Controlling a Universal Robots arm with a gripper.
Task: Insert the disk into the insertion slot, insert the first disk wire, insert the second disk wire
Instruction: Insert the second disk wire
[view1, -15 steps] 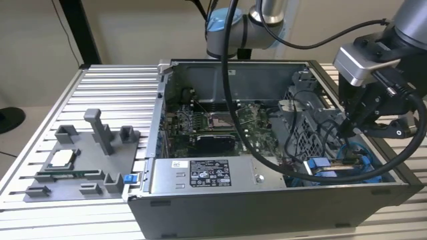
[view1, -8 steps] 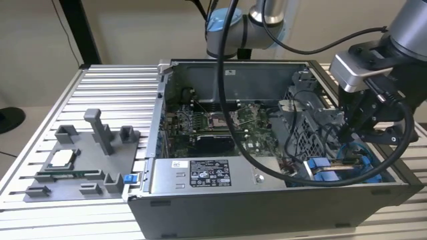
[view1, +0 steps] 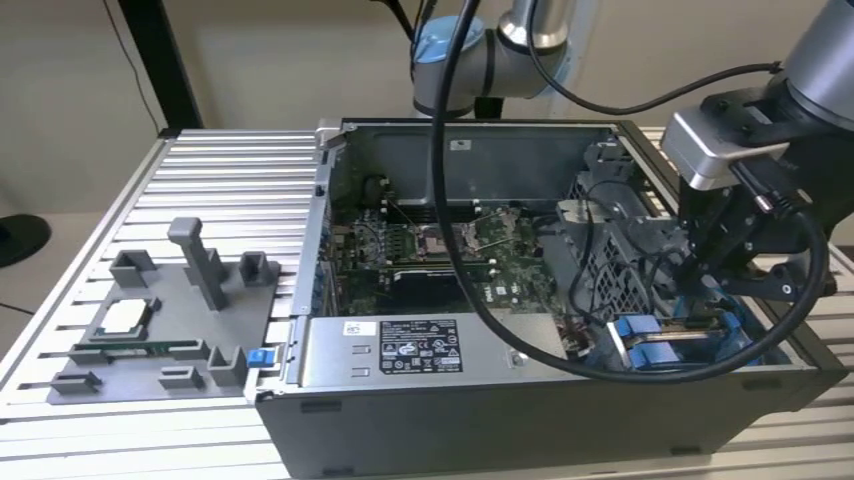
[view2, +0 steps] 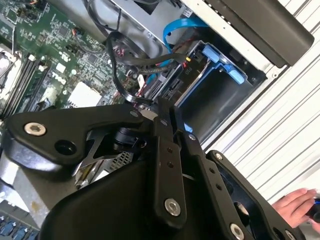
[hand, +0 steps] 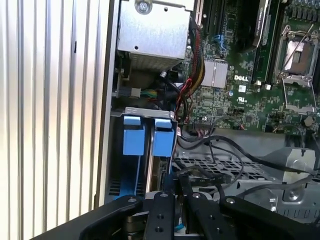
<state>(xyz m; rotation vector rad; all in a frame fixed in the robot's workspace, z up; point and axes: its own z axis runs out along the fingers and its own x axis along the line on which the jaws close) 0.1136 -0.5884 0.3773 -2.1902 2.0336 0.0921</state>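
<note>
The disk (hand: 136, 150) sits in the insertion slot (hand: 148, 114), blue carrier tabs showing. The gripper (hand: 174, 200) hangs just beside it, fingers nearly together on a black wire (hand: 202, 175).

Your gripper (view1: 707, 290) hides its fingertips behind its own black linkage in both wrist views, so contact with the black wire (view2: 120, 75) cannot be told. The insertion slot (hand: 145, 145) is partly covered by the gripper body. A hand (view2: 297, 205) is cut off at the picture's edge.
</note>
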